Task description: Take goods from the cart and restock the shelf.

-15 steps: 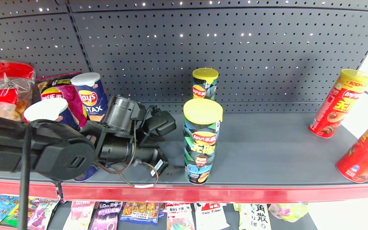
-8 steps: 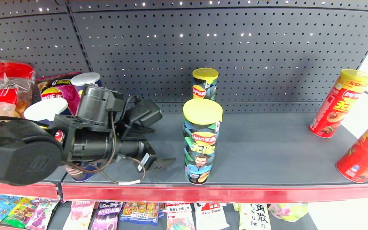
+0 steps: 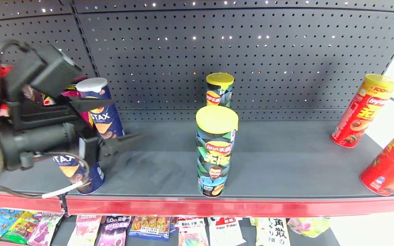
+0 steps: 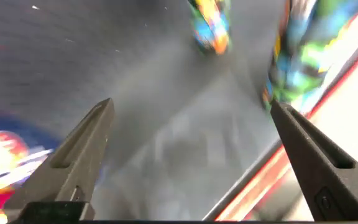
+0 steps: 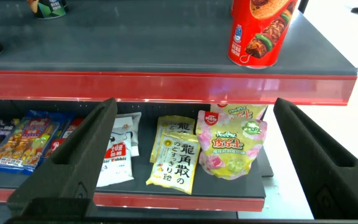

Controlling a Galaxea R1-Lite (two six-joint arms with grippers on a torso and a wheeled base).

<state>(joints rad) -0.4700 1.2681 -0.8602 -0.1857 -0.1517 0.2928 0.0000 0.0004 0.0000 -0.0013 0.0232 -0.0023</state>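
Green chip can (image 3: pixel 215 153), yellow-lidded, upright at centre of the shelf (image 3: pixel 286 160), near its red front edge; left claw (image 4: pixel 192 106) at middle left of the head view, spread wide, empty (right claw (image 5: pixel 194 102) likewise wide and empty).

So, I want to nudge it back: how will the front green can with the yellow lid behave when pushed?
Tall and narrow, the green can would probably tip if pushed high. Standing near the red front edge, it might fall off. Toppled, it'd likely roll.

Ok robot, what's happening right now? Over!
Left gripper open, empty. Right gripper open, empty. Green can upright on shelf. Blue can close beside left gripper.
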